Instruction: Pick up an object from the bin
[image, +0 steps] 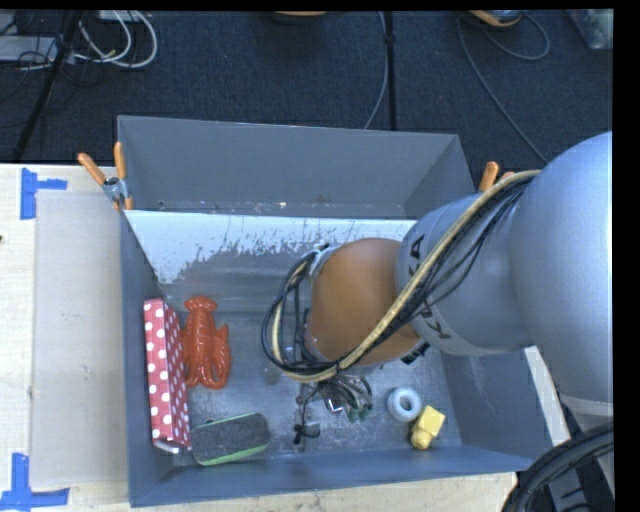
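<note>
My gripper (335, 400) hangs low over the bin's front middle, below the arm's orange cover, with nothing visible in it. Just to its right a small white ring (405, 403) lies on the floor. A yellow plastic piece (428, 425) sits beside the ring, toward the front right corner. Left of the gripper, by the front wall, lies a dark scouring pad with a green edge (230, 438).
A red toy lobster (205, 342) lies at the left. Beside it, a red box with white polka dots (165, 375) runs along the left wall. The arm with its orange cover and looped cables covers the bin's middle and right.
</note>
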